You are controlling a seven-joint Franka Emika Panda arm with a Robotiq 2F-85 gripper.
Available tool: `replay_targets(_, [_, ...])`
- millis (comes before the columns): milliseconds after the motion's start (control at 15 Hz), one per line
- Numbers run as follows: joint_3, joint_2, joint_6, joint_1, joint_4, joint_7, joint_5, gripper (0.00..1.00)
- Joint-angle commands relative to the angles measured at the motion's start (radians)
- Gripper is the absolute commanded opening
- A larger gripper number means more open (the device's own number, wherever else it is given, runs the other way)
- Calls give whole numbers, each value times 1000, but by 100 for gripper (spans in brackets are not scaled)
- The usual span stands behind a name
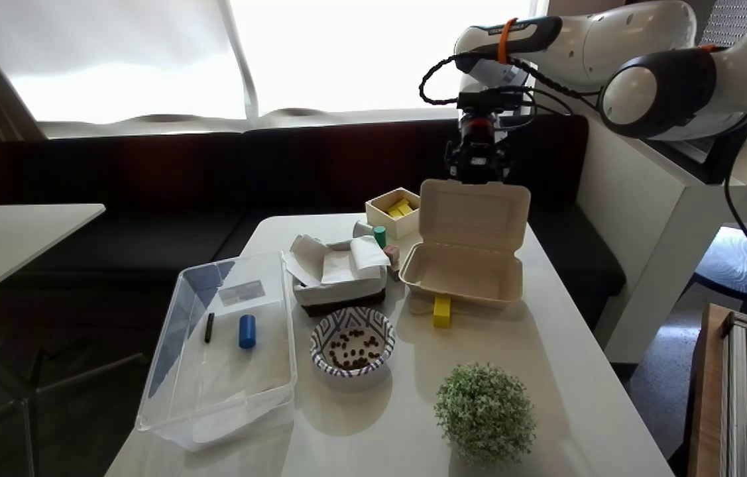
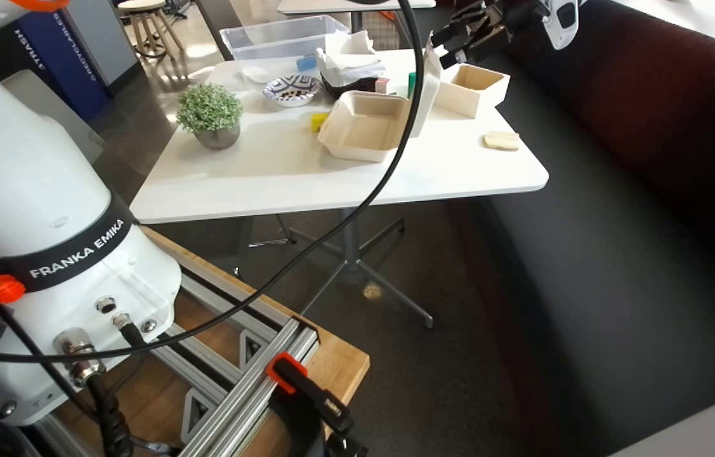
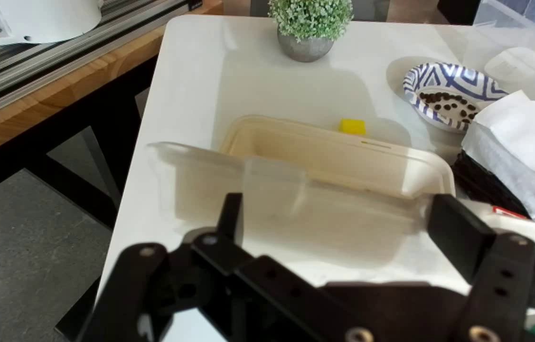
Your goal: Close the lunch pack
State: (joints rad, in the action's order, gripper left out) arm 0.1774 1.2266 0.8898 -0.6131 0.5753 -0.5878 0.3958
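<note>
The lunch pack is a cream-white clamshell box. Its base (image 1: 462,270) sits on the table, and its lid (image 1: 474,215) stands raised, about upright, at the hinge. In an exterior view, the base (image 2: 363,130) shows inside empty and the lid (image 2: 428,89) is seen nearly edge-on, partly behind a cable. My gripper (image 2: 441,51) is open beside the lid's top, on its rear side. In the wrist view, the lid (image 3: 314,223) lies across the space between the spread fingers (image 3: 338,199), with the base (image 3: 324,147) beyond. I cannot tell whether a finger touches the lid.
A yellow block (image 1: 442,311) lies at the base's front. A square tub (image 1: 393,225), a paper-lined basket (image 1: 340,285), a patterned bowl (image 1: 353,341) and a clear bin (image 1: 221,344) stand beside. A plant (image 1: 486,414) stands in front. A small tan piece (image 2: 502,141) lies near the table edge.
</note>
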Motion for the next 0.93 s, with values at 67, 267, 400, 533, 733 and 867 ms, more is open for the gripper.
replay_targets(67, [2,12,-43,33,5,19,-17,100])
replay_targets(267, [7,18,-66,47,12,13,-7,100])
replay_targets(400, [-43,6,-47,62,16,16,32,100])
replay_targets(533, [-55,7,-49,70,15,14,36,100])
replay_targets(733, [-62,7,-49,68,14,14,38,100])
replay_targets(867, [-64,7,-49,68,14,14,38,100])
